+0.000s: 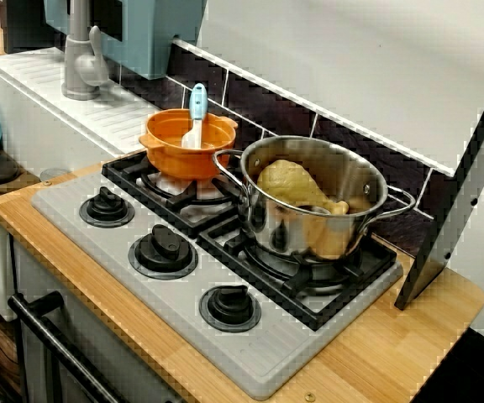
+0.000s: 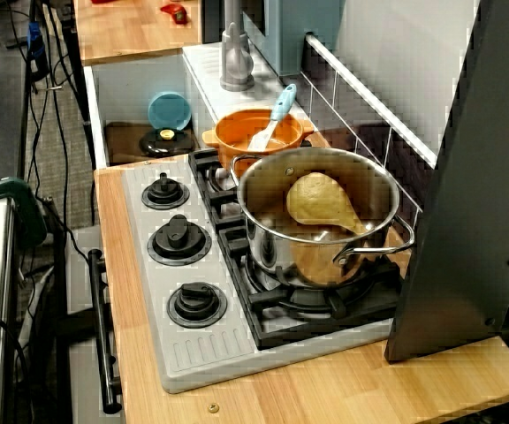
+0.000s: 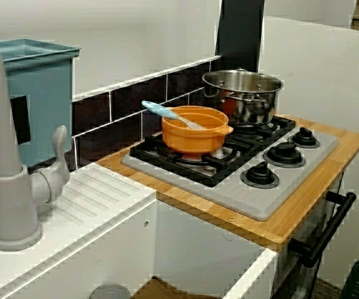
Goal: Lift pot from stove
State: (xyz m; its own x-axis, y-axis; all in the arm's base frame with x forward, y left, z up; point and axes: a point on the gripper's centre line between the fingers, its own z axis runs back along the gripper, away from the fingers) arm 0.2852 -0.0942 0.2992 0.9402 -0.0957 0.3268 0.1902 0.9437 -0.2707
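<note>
While orange pot (image 1: 188, 149) sits on stove (image 1: 250, 353) rear burner beside steel pot (image 1: 313, 201), spatula (image 1: 196, 113) inside, lift not begun; gripper out of view, jaw state unknowable

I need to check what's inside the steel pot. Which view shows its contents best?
The view from the counter's knob side looks into the steel pot, showing a tan drumstick-shaped piece. The view from the stove's end shows it too; the sink-side view shows the pot but not the piece.

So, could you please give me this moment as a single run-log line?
orange pot: on stove rear burner, unlifted | spatula: inside it | steel pot: front burner, holds toy drumstick | gripper: not in view
</note>
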